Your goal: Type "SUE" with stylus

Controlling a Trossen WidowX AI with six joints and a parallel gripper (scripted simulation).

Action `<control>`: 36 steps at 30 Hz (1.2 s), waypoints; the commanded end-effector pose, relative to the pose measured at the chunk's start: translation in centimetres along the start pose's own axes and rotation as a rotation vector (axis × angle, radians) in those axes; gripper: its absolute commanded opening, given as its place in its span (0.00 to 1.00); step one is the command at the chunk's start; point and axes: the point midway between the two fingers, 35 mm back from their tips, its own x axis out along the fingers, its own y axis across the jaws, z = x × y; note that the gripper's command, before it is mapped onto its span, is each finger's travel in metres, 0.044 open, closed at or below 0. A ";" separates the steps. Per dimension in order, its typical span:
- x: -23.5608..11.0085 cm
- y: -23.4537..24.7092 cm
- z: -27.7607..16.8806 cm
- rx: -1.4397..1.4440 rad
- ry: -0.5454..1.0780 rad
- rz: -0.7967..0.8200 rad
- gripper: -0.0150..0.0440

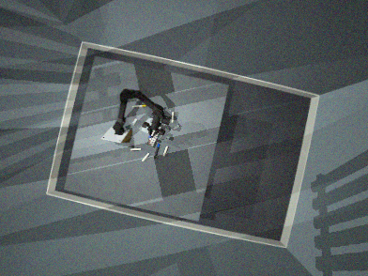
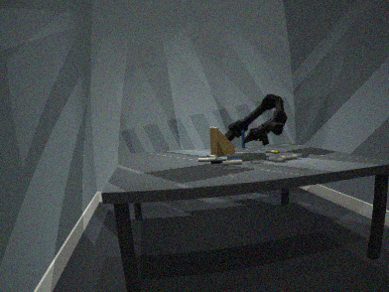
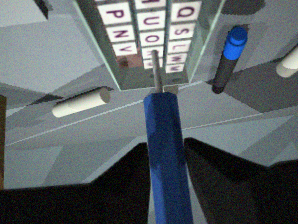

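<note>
My gripper (image 3: 166, 144) (image 1: 154, 133) (image 2: 243, 136) is shut on the blue stylus (image 3: 163, 125) (image 2: 243, 142), which stands out ahead of the fingers in the wrist view. Its thin grey tip (image 3: 156, 70) points at the near end of the keyboard (image 3: 131, 79), over the second-lowest key of the middle column, whose letter I cannot read. I cannot tell whether the tip touches the key. White keys with purple letters show above it: U and O in the middle column, P, N, V on the left, Q, S, L on the right.
A white cylinder (image 3: 82, 102) lies left of the stylus. A black marker with a blue cap (image 3: 227, 57) lies right of the keyboard, and another white cylinder (image 3: 288, 64) lies at the far right. A brown wedge (image 2: 219, 144) (image 1: 127, 136) stands near the arm's base.
</note>
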 end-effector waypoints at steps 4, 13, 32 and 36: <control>0.4 0.1 0.4 0.004 -0.003 0.007 0.39; 0.5 0.1 0.6 0.004 -0.003 0.007 0.39; 0.9 0.1 1.2 0.004 -0.003 0.008 0.39; 0.9 0.1 1.2 0.004 -0.003 0.008 0.39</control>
